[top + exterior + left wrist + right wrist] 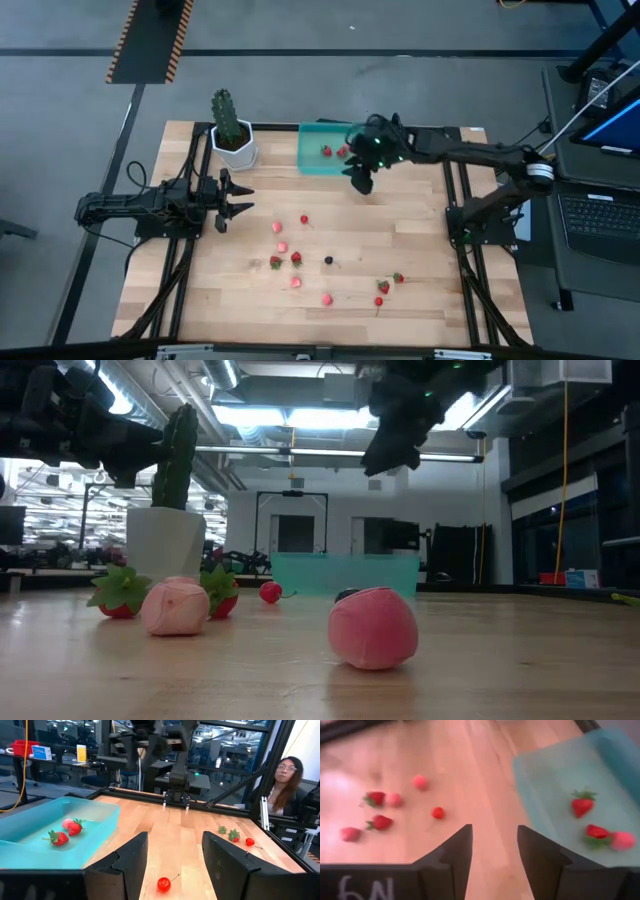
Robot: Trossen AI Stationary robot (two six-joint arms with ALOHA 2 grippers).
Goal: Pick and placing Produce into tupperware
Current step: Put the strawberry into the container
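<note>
The teal tupperware [318, 160] sits at the table's far middle and holds two strawberries and a pink piece [582, 805]. Several red and pink pieces [296, 258] and one dark berry [328, 260] lie scattered on the wood in the near half. My right gripper [360, 182] hovers open and empty, raised above the table [395, 435] by the tupperware's near right corner. My left gripper [245, 199] is open and empty at the table's left, pointing toward the right edge. A small red piece [163, 883] lies just ahead of it.
A tall green cactus in a white pot [232, 138] stands just left of the tupperware. A few more pieces lie near the right side [390, 283]. A person [285, 777] sits beyond the table's near edge, and a laptop [600, 215] is on a side desk.
</note>
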